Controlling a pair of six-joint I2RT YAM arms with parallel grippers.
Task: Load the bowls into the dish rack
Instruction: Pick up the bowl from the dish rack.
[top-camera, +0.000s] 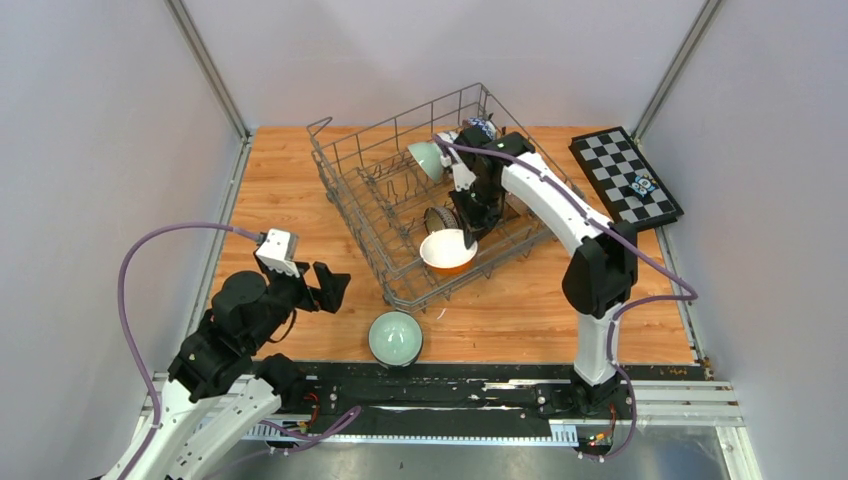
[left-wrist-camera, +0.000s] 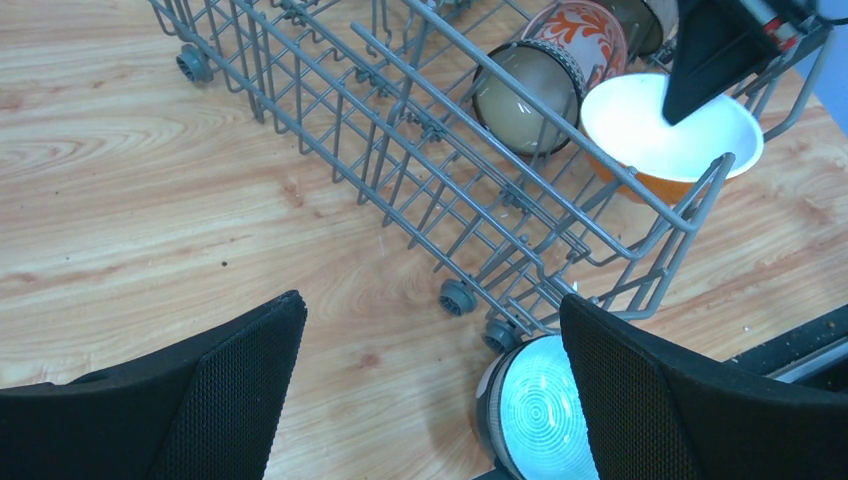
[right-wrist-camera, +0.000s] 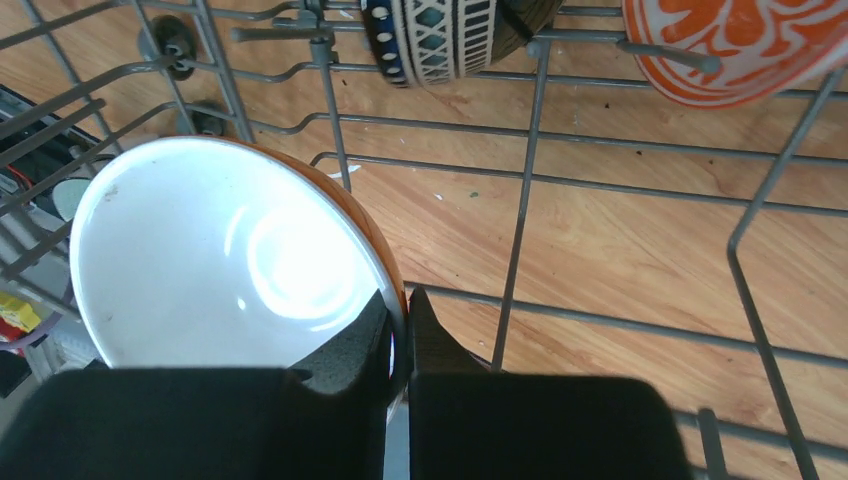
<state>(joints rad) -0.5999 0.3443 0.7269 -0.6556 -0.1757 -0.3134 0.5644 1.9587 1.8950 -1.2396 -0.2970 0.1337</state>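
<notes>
Right wrist view: my right gripper (right-wrist-camera: 400, 312) is closed on the rim of the orange bowl (right-wrist-camera: 230, 260). One finger lies on the white inner face, and the other lies on the orange outer wall. The bowl is tilted and hangs over the floor wires of the rack (top-camera: 372, 200). I cannot tell whether its base rests on the wires.

Top view: the orange bowl is at the near corner of the rack, just inside the low wall. My right arm reaches over the rack from the right side.

Other bowls in the rack:
- The beige bowl (left-wrist-camera: 520, 95) stands on edge just beside the orange bowl.
- The red-white bowl (left-wrist-camera: 590, 30) stands on edge directly behind the beige bowl.
- The green bowl (top-camera: 428, 158) lies on its side toward the far wall.
- The blue-white bowl (top-camera: 481, 127) is at the far corner, partly hidden by my arm.

Bowl outside the rack: the second green bowl (top-camera: 395, 338) sits opening-up on the table (top-camera: 280, 190), just outside the rack's near corner.

My left gripper (left-wrist-camera: 430, 320) is spread fully wide and holds nothing. It hovers above the table to the left of the rack. The second green bowl shows partly behind its right finger.

The board (top-camera: 625, 178) lies at the far right, apart from the rack.
</notes>
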